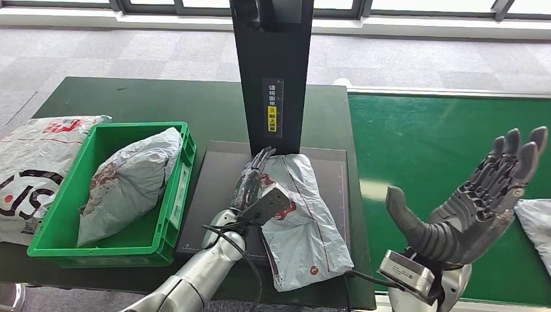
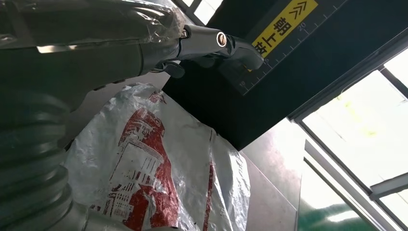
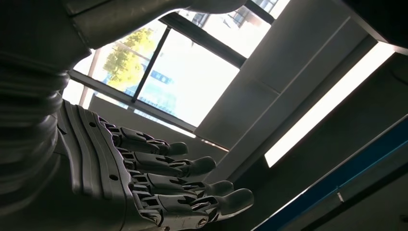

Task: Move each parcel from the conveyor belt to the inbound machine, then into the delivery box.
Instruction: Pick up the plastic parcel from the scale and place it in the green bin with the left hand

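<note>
Grey parcel flat on inbound machine plate, long axis front-to-back, touching left hand on its left edge; grip or mere rest: cannot tell. Right hand raised over conveyor belt, fingers spread, empty. Green delivery box further left, one parcel inside. Left hand nearer.

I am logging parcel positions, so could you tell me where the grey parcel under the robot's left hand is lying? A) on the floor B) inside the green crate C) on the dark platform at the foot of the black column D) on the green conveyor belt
C: the grey parcel lies on the dark platform below the black column, with the left hand resting on it.
</note>
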